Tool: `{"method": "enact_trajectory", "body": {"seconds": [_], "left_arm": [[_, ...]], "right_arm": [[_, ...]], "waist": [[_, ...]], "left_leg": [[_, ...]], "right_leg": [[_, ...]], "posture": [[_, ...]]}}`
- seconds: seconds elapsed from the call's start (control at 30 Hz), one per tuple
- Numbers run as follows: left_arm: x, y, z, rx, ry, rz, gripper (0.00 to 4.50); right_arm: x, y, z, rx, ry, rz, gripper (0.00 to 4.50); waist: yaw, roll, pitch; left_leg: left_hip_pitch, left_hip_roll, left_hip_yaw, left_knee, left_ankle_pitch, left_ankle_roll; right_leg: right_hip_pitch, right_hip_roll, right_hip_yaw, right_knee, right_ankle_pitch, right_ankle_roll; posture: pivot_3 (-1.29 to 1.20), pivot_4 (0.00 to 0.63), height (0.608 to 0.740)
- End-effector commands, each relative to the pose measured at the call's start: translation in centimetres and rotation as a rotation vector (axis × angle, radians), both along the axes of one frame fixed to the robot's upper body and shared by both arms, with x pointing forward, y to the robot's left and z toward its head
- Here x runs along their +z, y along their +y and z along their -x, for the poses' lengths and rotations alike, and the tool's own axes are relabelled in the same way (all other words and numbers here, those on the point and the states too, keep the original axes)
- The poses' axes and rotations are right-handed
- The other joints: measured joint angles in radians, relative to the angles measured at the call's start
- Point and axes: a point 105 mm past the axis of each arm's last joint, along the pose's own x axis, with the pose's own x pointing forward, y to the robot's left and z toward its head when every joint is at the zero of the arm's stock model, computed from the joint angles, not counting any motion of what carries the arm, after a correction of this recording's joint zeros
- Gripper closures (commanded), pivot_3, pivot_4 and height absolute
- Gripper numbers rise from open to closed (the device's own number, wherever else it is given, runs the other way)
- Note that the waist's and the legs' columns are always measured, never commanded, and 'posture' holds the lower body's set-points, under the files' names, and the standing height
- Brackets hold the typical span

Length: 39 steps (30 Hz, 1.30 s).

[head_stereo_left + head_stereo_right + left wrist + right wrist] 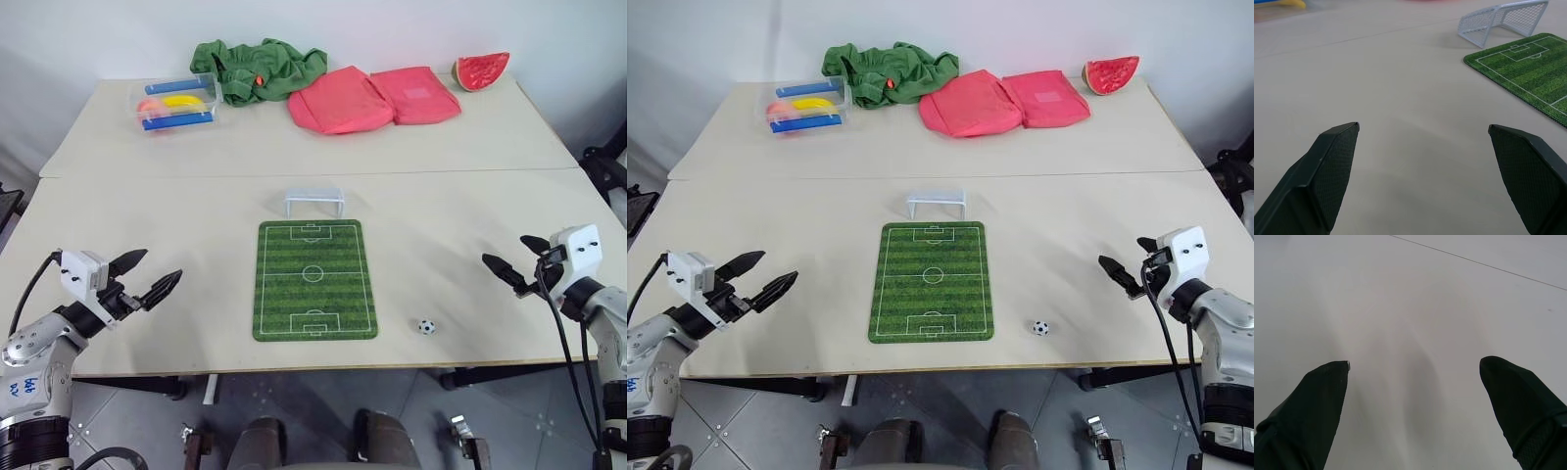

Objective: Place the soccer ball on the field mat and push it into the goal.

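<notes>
Your one soccer ball (426, 327) sits on the bare table (176, 157) near the front edge, just off the field mat's (315, 280) near right corner, not on the mat. It lies between the mat and your right gripper (519, 261), closer to the mat, touching neither; the fingers there are spread wide and hold nothing. Your left gripper (148, 273) hovers well apart on the mat's other side, fingers equally wide and empty. One mat, and one goal (314, 203) just beyond its far short edge. Farther back you have one clear box (177, 102) of coloured pieces, one green cloth (257, 69), two red pouches (372, 98) and one watermelon slice (481, 70).
</notes>
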Motion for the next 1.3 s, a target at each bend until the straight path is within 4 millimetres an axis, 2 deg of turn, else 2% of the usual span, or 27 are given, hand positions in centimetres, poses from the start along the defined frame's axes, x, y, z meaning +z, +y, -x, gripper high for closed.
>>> {"method": "enact_trajectory", "body": {"seconds": [0.03, 0.37, 0.5, 0.73, 0.83, 0.97, 1.13, 1.3], "left_arm": [[2.4, 0.3, 0.0, -0.006, -0.076, -0.041, 0.0], [3.3, -0.6, -0.1, -0.049, -0.073, -0.043, 0.0], [3.7, -2.3, 0.3, -0.163, -0.061, -0.077, 0.0], [3.5, -5.4, 2.2, -0.381, 0.023, -0.109, 0.0], [3.6, -6.0, 2.4, -0.422, 0.02, -0.117, 0.0], [3.5, -6.4, 2.3, -0.458, 0.041, -0.097, 0.0], [3.3, -6.7, 2.8, -0.489, 0.041, -0.101, 0.0], [2.4, -6.3, 3.6, -0.469, 0.066, -0.097, 0.0]], "right_arm": [[1.7, -0.5, 0.3, 0.002, -0.04, 0.021, 0.02], [2.6, -1.0, 1.0, 0.039, -0.011, 0.061, 0.02], [4.8, 0.7, 2.0, 0.18, 0.01, 0.104, 0.02], [6.1, 6.8, 7.7, 0.623, 0.262, 0.233, 0.02], [5.7, 8.0, 9.0, 0.735, 0.32, 0.291, 0.02], [5.1, 10.4, 9.3, 0.866, 0.34, 0.28, 0.02], [2.8, 11.8, 8.6, 0.953, 0.34, 0.347, 0.02], [0.9, 12.4, 7.1, 0.973, 0.323, 0.398, 0.02]], "waist": [[0.0, 0.0, 0.0], [0.0, 0.0, 0.0], [0.001, 0.001, 0.0], [0.005, 0.0, 0.001], [0.006, -0.002, 0.002], [0.003, -0.004, 0.003], [0.002, -0.004, 0.004], [0.002, -0.005, 0.004]], "left_leg": [[0.0, 0.0, 0.0, 0.0, 0.0, 0.0], [0.0, 0.0, 0.0, 0.0, 0.0, 0.0], [0.0, 0.0, 0.0, 0.001, 0.0, 0.0], [0.0, 0.0, 0.0, 0.001, -0.001, 0.0], [0.0, 0.0, 0.0, 0.003, -0.002, 0.001], [-0.001, 0.0, 0.0, 0.005, -0.002, 0.001], [0.0, 0.0, 0.0, 0.005, -0.002, 0.001], [-0.001, 0.0, 0.0, 0.006, -0.003, 0.001]], "right_leg": [[0.0, 0.0, 0.0, 0.0, 0.0, 0.0], [0.0, 0.0, 0.0, 0.0, 0.0, 0.0], [0.0, 0.0, 0.0, 0.0, 0.0, 0.0], [0.001, 0.0, 0.0, -0.001, 0.0, 0.0], [0.001, 0.0, 0.0, 0.0, 0.0, 0.0], [0.002, 0.0, 0.0, 0.0, 0.0, 0.0], [0.001, 0.0, 0.0, 0.001, 0.0, 0.0], [0.001, 0.0, 0.0, 0.0, 0.0, 0.0]], "posture": [[0.0, 0.15, 0.74], [0.0, 0.15, 0.74], [0.0, 0.15, 0.74], [0.0, 0.15, 0.74], [0.0, 0.15, 0.74], [0.0, 0.15, 0.74], [0.0, 0.15, 0.74], [0.0, 0.15, 0.74]]}}
